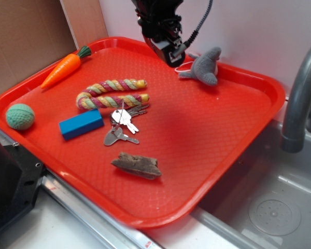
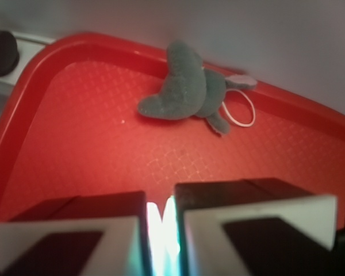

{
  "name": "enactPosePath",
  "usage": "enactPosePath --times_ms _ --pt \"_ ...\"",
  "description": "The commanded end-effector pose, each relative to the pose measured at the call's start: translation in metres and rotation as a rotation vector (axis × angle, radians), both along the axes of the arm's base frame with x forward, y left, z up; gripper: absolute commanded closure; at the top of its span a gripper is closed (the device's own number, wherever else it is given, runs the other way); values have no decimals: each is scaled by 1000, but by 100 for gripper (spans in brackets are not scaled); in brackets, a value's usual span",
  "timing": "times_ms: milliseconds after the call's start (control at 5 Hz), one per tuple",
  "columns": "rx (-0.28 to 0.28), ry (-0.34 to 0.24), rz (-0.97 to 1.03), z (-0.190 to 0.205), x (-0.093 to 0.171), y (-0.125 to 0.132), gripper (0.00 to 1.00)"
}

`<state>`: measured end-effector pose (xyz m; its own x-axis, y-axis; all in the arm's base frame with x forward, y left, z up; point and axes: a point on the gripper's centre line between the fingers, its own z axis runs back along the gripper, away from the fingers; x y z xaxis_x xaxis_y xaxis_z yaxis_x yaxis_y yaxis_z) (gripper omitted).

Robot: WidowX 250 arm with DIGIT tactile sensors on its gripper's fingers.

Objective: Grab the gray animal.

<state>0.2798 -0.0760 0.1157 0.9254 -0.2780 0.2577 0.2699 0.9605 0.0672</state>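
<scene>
Jaws stand almost together, only a thin bright slit between the pads in the wrist view; nothing held. Gripper (image 1: pixel 171 54) hangs over the tray's far edge, just left of the seal (image 1: pixel 203 66) and apart from it.

Seal location: far right part of the tray (image 1: pixel 207 150), lying against the far rim, wall directly behind. White loop (image 2: pixel 241 109) trails off on the tray floor beside it.

Risks, as judged:
- Jaws too narrow as they stand. Descent w/o opening would likely press on the plush or push it, not take it.
- Seal sits hard against rim and wall. One finger coming down on the rim side may strike the rim or find no room; the grip could end up shallow.
- Soft, rounded body: a pinch on flipper or tail only may slip out on the lift.
- Loop could snag a finger and drag the toy.

Tray contents, other: carrot (image 1: pixel 64 68) far left; rope toy (image 1: pixel 111 93) centre; keys (image 1: pixel 123 124) beside a blue block (image 1: pixel 81 124); green ball (image 1: pixel 19 116) at left; wood chunk (image 1: pixel 137 165) near front. All well apart from the seal, so interference appears unlikely.
</scene>
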Motion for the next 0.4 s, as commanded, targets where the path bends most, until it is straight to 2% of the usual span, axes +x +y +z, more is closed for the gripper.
enactPosePath --times_ms 0,200 --pt "-36 -118 132 -23 68 -9 0" --pt "-25 -121 197 -29 73 -9 0"
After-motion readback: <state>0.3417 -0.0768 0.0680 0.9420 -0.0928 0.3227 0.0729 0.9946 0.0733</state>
